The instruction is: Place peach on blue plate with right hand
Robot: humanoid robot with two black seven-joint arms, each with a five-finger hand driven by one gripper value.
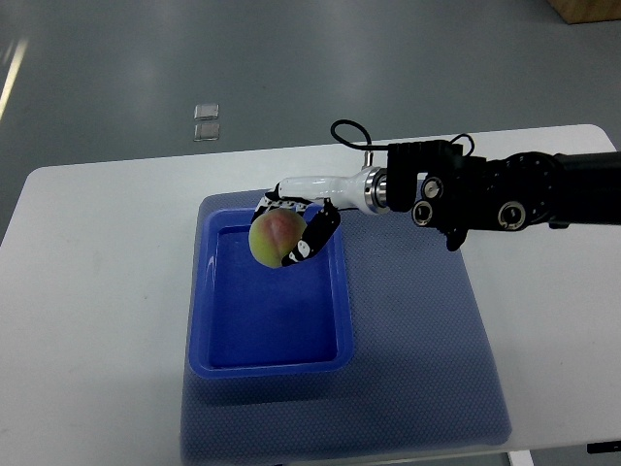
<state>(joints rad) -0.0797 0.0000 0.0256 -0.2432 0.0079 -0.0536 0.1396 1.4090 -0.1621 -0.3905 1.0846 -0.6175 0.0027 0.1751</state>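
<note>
A yellow-green peach with a pink blush (273,237) is held in my right hand (291,225), whose black-and-white fingers (316,233) curl around its right side and top. The arm reaches in from the right edge. Hand and peach hover over the far end of the blue plate (204,320), a deep rectangular tray with a raised rim. Whether the peach touches the tray floor cannot be told. My left arm does not show.
The tray sits on a blue textured mat (427,369) spread over a white table (97,291). Two small clear squares (206,121) lie on the grey floor beyond the table's far edge.
</note>
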